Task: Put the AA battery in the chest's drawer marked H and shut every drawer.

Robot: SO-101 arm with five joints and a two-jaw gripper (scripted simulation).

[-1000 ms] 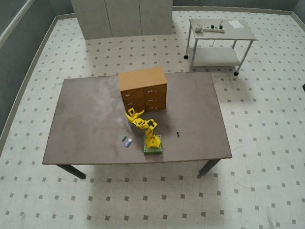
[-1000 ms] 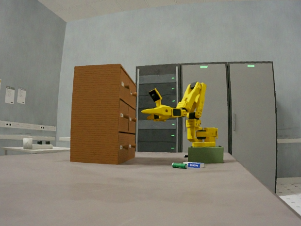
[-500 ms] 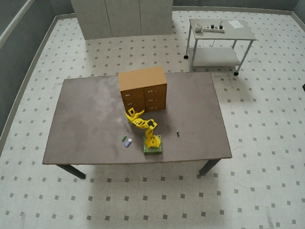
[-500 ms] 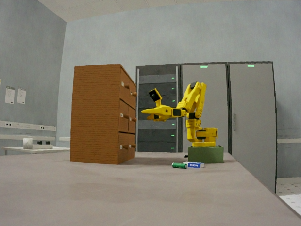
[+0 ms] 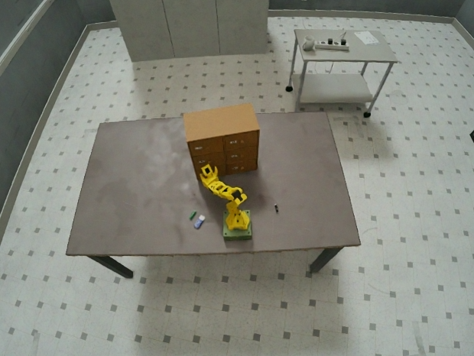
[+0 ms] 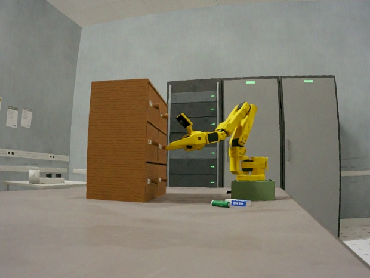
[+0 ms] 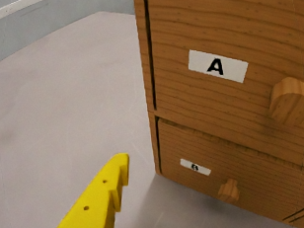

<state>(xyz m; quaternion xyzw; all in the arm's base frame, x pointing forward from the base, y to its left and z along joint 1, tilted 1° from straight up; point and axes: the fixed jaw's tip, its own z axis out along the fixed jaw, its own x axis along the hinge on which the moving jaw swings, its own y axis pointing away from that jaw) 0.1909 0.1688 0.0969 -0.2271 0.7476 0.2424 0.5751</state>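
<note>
You've got the green AA battery, by its look, on the surface by the eraser, fingers half open, empty, at the chest, drawers seemingly shut, dark item farther right; opening H, loading, shutting remain.

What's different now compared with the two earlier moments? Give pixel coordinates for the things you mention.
The gripper (image 5: 209,172) (image 6: 166,147) has moved forward toward the chest (image 5: 221,121) (image 6: 117,140) (image 7: 222,122), its tip now at the chest's front in the exterior view. No sign of anything gripped or released. The chest, its closed drawers, the green battery (image 5: 193,215) (image 6: 220,203) and the eraser (image 5: 199,221) (image 6: 240,203) look unchanged.
</note>
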